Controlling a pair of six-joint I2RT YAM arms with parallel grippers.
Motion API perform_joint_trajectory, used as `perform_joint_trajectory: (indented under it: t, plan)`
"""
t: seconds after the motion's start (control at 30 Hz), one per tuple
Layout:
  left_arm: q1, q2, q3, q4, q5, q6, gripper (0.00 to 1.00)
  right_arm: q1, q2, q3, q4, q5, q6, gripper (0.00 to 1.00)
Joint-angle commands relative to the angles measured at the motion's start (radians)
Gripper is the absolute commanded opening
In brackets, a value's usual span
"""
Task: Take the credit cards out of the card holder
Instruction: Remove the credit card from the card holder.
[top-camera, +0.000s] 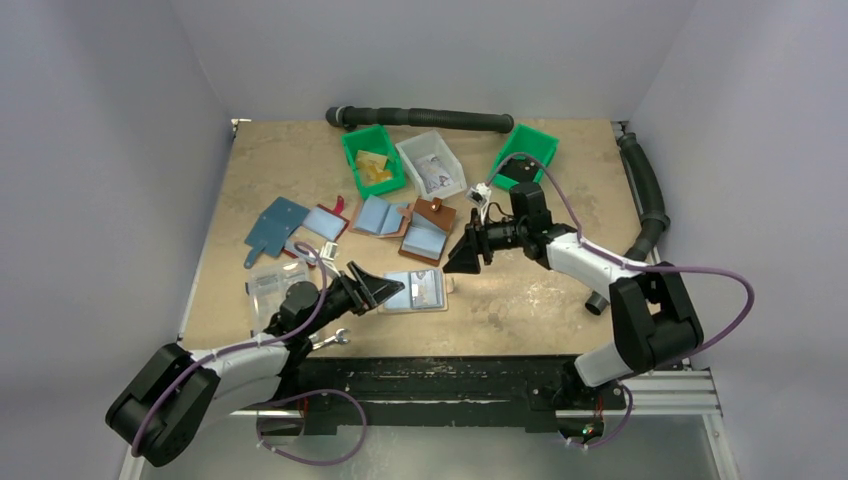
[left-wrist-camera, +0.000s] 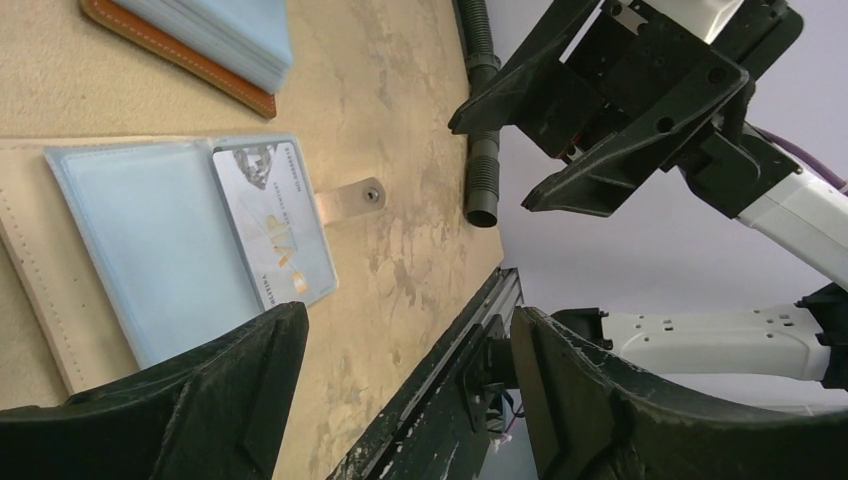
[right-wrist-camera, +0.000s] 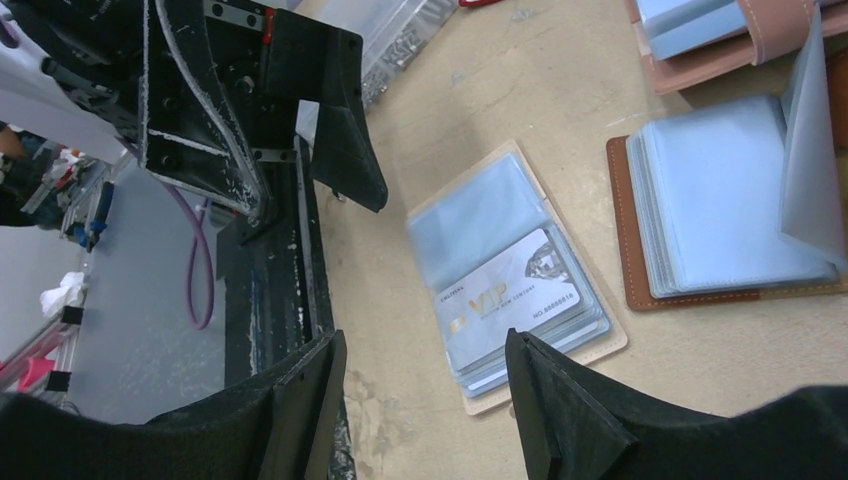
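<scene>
While pale walls (top-camera: 100, 150) box in the tan bench (top-camera: 280, 160), the open beige card holder (right-wrist-camera: 478, 210) lies near-centre, white VIP card (right-wrist-camera: 512, 300) tucked inside; left pincer (top-camera: 386, 295) and right pincer (top-camera: 458, 255) gape empty flanking it, brown leather wallets (top-camera: 428, 228) just beyond.

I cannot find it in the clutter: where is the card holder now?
In the top view the card holder lies open at the front of the table, just right of the left fingers and in front of the brown wallet.
</scene>
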Motion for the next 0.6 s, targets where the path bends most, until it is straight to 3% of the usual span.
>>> perform_joint_trajectory:
  t: [0.0,0.3,0.57]
  plan:
    - [-0.014,0.003,0.048,-0.059,0.0,0.027,0.78,0.023,0.02,0.029,0.002,0.055,-0.011,0.67]
    - [-0.059,-0.017,0.123,-0.274,-0.086,0.12,0.74,0.064,0.064,0.037,0.011,0.083,0.015,0.66]
    - [-0.065,0.056,0.159,-0.249,-0.091,0.152,0.7,0.083,0.119,0.051,0.014,0.1,0.035,0.56]
